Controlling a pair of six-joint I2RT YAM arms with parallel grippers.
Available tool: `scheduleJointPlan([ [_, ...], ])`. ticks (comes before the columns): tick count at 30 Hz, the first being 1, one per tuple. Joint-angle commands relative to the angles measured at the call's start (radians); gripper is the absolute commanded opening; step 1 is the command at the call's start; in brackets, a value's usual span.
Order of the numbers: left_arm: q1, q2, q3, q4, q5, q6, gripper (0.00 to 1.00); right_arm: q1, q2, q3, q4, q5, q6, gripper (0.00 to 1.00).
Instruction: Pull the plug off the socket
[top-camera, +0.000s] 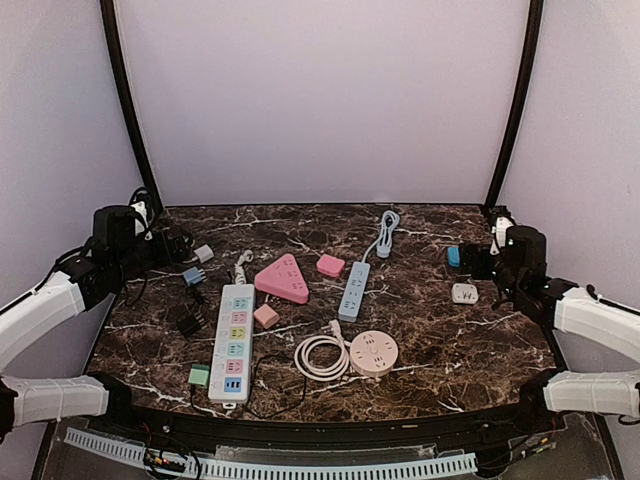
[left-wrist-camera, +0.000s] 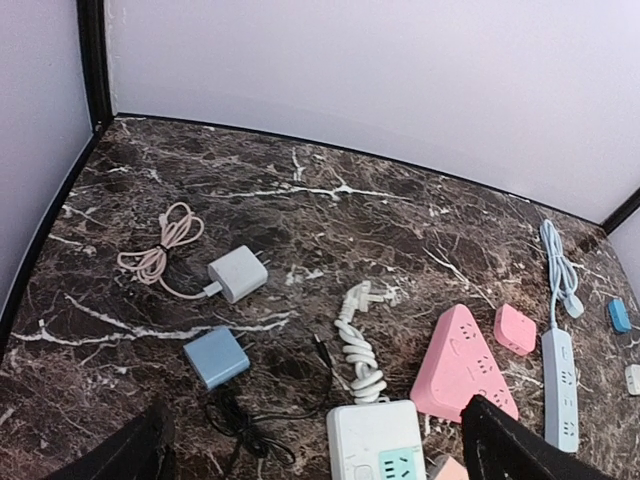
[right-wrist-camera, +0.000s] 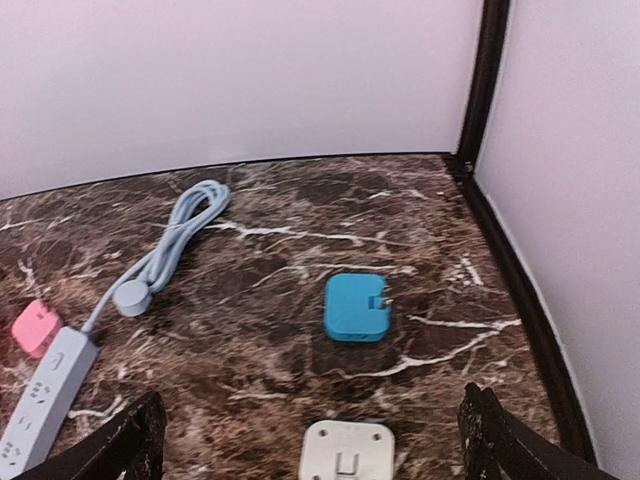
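A white power strip (top-camera: 233, 343) with coloured sockets lies left of centre; its far end shows in the left wrist view (left-wrist-camera: 375, 440). A pink cube plug (top-camera: 266, 316) touches its right edge and a green plug (top-camera: 199, 375) lies at its near left; I cannot tell if either is seated. A pink triangular socket (top-camera: 283, 278), a blue strip (top-camera: 354, 290) and a round pink socket (top-camera: 373, 352) lie near the middle. My left gripper (top-camera: 172, 243) (left-wrist-camera: 320, 455) is open and empty at the far left. My right gripper (top-camera: 478, 262) (right-wrist-camera: 312, 445) is open and empty at the far right.
A white adapter (left-wrist-camera: 237, 273) with a pink cable, a blue adapter (left-wrist-camera: 216, 357) and a black cable (left-wrist-camera: 240, 425) lie under the left gripper. A teal adapter (right-wrist-camera: 355, 307) and a white adapter (right-wrist-camera: 347, 452) lie under the right gripper. A white cable coil (top-camera: 320, 355) lies beside the round socket.
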Motion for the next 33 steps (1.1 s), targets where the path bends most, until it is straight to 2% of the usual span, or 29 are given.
scheduleJointPlan([
  [1,0.09,-0.076,-0.138,0.225,0.077,0.065,0.99,-0.127,-0.026,-0.047,0.157,0.04,-0.108,0.99],
  [3,0.107,-0.076,-0.165,0.25,0.081,0.072,0.99,-0.209,-0.032,-0.093,0.234,0.006,-0.149,0.99],
  [5,0.111,-0.06,-0.182,0.267,0.07,0.088,0.99,-0.306,-0.034,-0.153,0.34,-0.073,-0.11,0.99],
  [8,0.115,-0.045,-0.219,0.324,0.029,0.102,0.99,-0.389,0.033,-0.254,0.624,-0.114,-0.111,0.99],
  [10,0.12,-0.042,-0.236,0.354,-0.005,0.121,0.99,-0.395,0.139,-0.267,0.775,-0.131,-0.143,0.99],
  [12,0.121,-0.03,-0.244,0.366,-0.051,0.137,0.99,-0.395,0.216,-0.252,0.859,-0.202,-0.169,0.99],
  [15,0.128,-0.004,-0.25,0.388,-0.101,0.156,0.99,-0.395,0.343,-0.223,0.996,-0.227,-0.182,0.99],
  [17,0.132,0.01,-0.268,0.443,-0.128,0.17,0.99,-0.395,0.418,-0.202,1.03,-0.275,-0.179,0.99],
  [20,0.145,0.032,-0.296,0.529,-0.194,0.206,0.99,-0.381,0.596,-0.21,1.241,-0.33,-0.225,0.99],
  [22,0.158,0.042,-0.31,0.574,-0.232,0.235,0.99,-0.37,0.547,-0.171,1.082,-0.347,-0.244,0.99],
  [24,0.186,0.05,-0.336,0.641,-0.254,0.253,0.99,-0.369,0.581,-0.161,1.123,-0.373,-0.262,0.99],
  [26,0.222,0.067,-0.374,0.727,-0.247,0.254,0.99,-0.369,0.555,-0.151,1.054,-0.362,-0.255,0.99],
  [27,0.234,0.076,-0.396,0.757,-0.221,0.254,0.99,-0.368,0.566,-0.153,1.074,-0.361,-0.254,0.99],
  [29,0.259,0.121,-0.423,0.911,-0.187,0.265,0.99,-0.363,0.572,-0.154,1.095,-0.32,-0.249,0.99],
  [32,0.269,0.268,-0.42,1.038,-0.162,0.317,0.99,-0.368,0.571,-0.14,1.06,-0.326,-0.243,0.99],
  [33,0.271,0.338,-0.421,1.132,-0.14,0.335,0.99,-0.373,0.572,-0.136,1.061,-0.332,-0.241,0.99],
])
